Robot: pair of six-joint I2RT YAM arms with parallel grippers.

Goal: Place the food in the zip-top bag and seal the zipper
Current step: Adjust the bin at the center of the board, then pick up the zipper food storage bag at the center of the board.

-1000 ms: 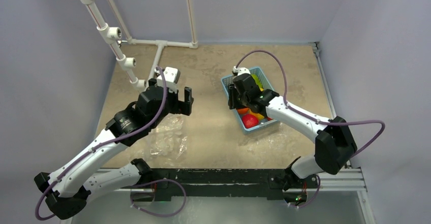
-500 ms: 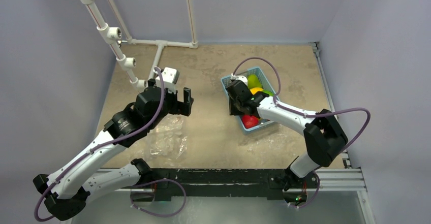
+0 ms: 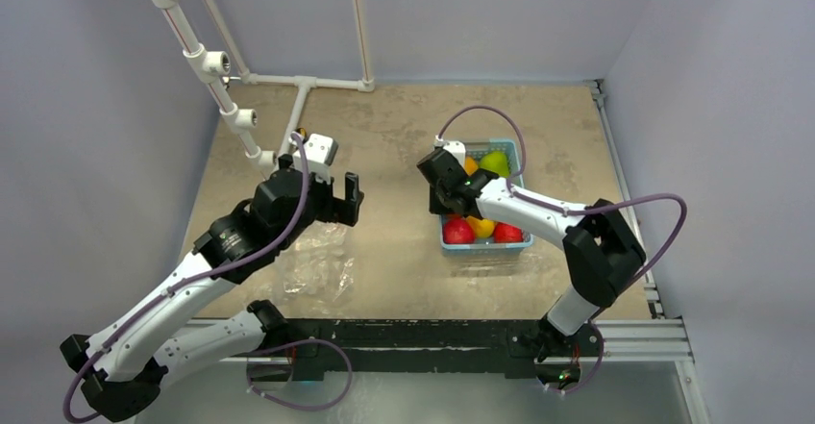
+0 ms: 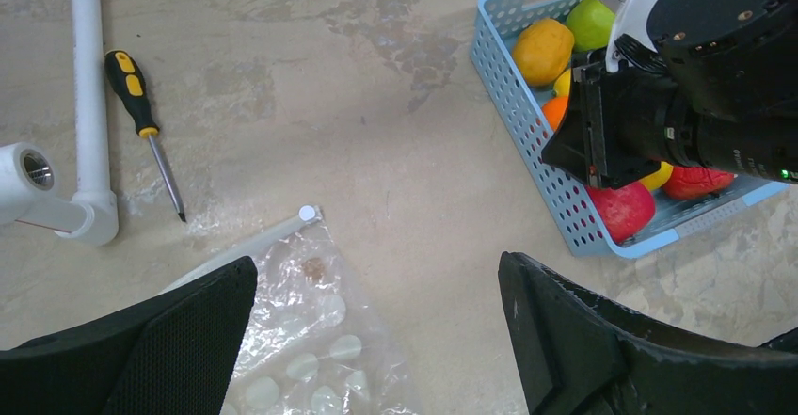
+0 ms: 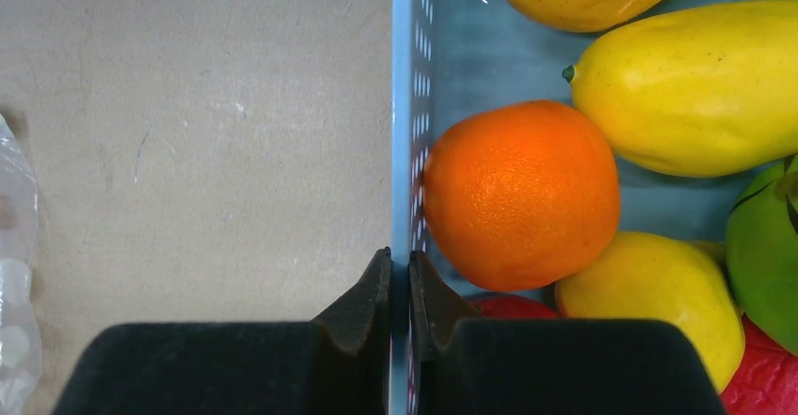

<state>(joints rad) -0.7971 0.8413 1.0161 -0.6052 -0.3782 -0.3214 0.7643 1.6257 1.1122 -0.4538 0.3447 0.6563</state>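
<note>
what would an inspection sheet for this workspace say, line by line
surface: tan mottled tabletop, bare between the arms
job's things: toy fruits all in the light-blue basket; zip-top bag lying flat with no fruit in it, its zipper on the edge toward the screwdriver
clutter: screwdriver beside the pipe
grippers: left hand open above the bag, holding nothing; right hand shut on the basket's side wall
cables: purple cables looped along both arms, one arching over the basket
surroundings: white pipe frame at far left; plain walls
</note>
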